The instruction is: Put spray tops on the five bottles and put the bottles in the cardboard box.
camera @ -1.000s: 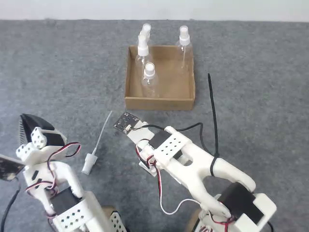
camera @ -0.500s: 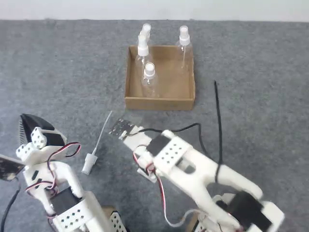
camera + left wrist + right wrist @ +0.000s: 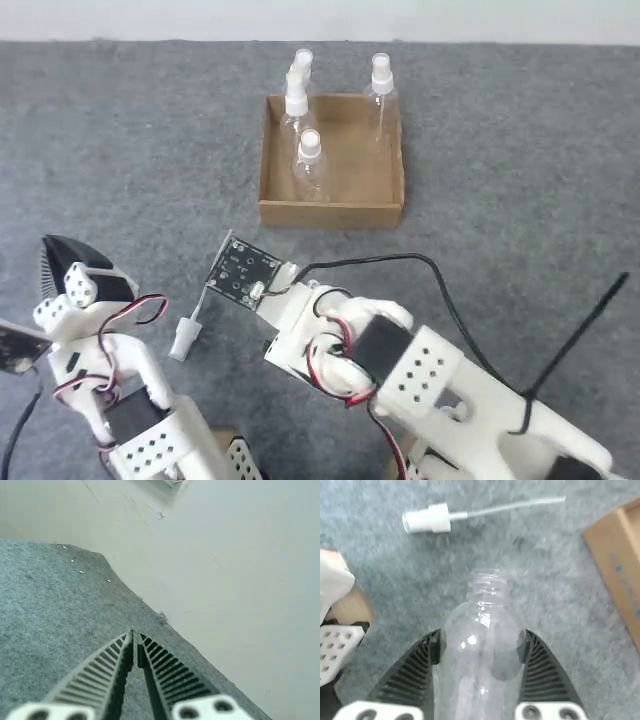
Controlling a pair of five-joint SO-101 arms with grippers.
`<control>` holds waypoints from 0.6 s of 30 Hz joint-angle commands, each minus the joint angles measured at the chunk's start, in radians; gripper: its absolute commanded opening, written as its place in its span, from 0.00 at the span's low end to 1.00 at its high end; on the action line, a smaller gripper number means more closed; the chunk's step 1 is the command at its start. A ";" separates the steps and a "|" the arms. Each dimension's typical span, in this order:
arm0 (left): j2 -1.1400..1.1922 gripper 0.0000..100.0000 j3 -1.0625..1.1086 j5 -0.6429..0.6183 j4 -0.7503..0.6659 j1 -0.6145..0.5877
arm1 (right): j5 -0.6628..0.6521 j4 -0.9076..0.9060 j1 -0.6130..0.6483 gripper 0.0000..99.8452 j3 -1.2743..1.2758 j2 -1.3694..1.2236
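Our right arm (image 3: 420,370) has swung left, jaws gripping the last uncapped bottle (image 3: 482,645) beside the loose spray top (image 3: 186,335); left jaws closed, empty; four capped bottles (image 3: 310,160) in the box (image 3: 330,213).

Brightly and softly lit from overhead, casting only a faint shadow on the grey desk (image 3: 120,150) along the front wall of the cardboard box (image 3: 330,213) and beside the loose spray top (image 3: 427,520), with small white glints on the shoulder of the clear bottle (image 3: 482,645).

Cardboard box (image 3: 330,213) holding capped bottles (image 3: 310,165), loose spray top (image 3: 186,336) on grey mat (image 3: 120,160), between left arm (image 3: 110,375) and right arm (image 3: 410,365)
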State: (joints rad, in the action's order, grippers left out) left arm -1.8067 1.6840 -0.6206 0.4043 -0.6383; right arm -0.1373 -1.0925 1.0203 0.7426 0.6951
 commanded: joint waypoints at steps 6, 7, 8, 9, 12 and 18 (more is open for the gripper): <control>-0.015 0.01 -0.081 0.104 0.003 0.068 | 0.055 0.174 -0.039 0.01 0.121 0.101; -0.012 0.01 -0.105 0.126 0.043 0.072 | 0.092 0.179 -0.053 0.01 0.129 0.105; -0.011 0.01 -0.134 0.146 0.091 0.077 | 0.124 0.182 -0.064 0.01 0.133 0.107; -0.011 0.01 -0.166 0.167 0.144 0.087 | 0.152 0.183 -0.073 0.01 0.133 0.107; -0.009 0.01 -0.275 0.226 0.315 0.130 | 0.218 0.183 -0.099 0.01 0.135 0.107; -0.006 0.01 -0.456 0.319 0.539 0.206 | 0.327 0.183 -0.194 0.01 0.137 0.108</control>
State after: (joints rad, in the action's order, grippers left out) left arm -1.8067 1.3449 -0.3475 0.8707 -0.4618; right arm 0.1373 -0.9283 0.8838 0.8915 0.7534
